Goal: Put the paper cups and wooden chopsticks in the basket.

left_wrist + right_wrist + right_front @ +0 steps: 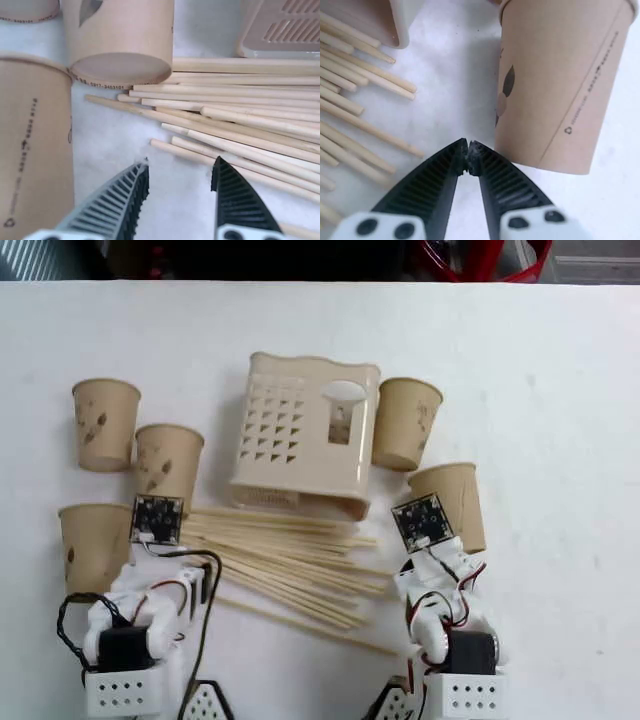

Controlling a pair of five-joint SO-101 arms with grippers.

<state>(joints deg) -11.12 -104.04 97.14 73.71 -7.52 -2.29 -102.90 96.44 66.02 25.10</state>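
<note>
Black ribbed fingers of the left hand [181, 165] stand spread over the bare white counter [115, 140], pinching nothing, just short of the nearest ends of the pale wooden chopsticks [240, 115]. These sticks lie in a loose fan on the counter between the two arms, and their far ends reach the near edge of the cream perforated plastic basket [300, 430].

Five brown paper cups lie outside the basket. Three are on the left arm's side: the far-left cup [105, 425], the middle-left cup [168, 465], whose round base faces the left hand, and the near-left cup [93, 545], close beside that arm.

The right hand [468, 150] is pressed together tip to tip, empty, just beside the near-right cup [555, 85]. The far-right cup [405, 423] sits against the basket's right wall.
</note>
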